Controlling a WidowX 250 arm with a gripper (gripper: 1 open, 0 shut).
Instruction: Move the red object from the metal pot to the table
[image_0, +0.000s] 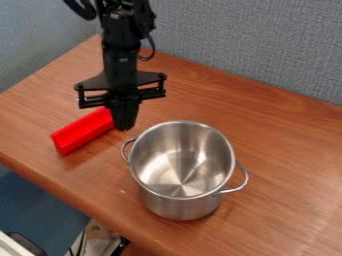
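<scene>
The red object (83, 131), a smooth red block, lies flat on the wooden table (267, 120), left of the metal pot (183, 165). The pot is shiny, round and shows nothing inside. My gripper (124, 124) hangs point-down just right of the block and above the pot's left rim, its jaws shut with nothing between them. It stands apart from the block.
The table's front edge runs diagonally below the pot, with a blue floor and some clutter beyond it. A grey wall stands behind the table. Bare wood stretches to the right and behind the pot.
</scene>
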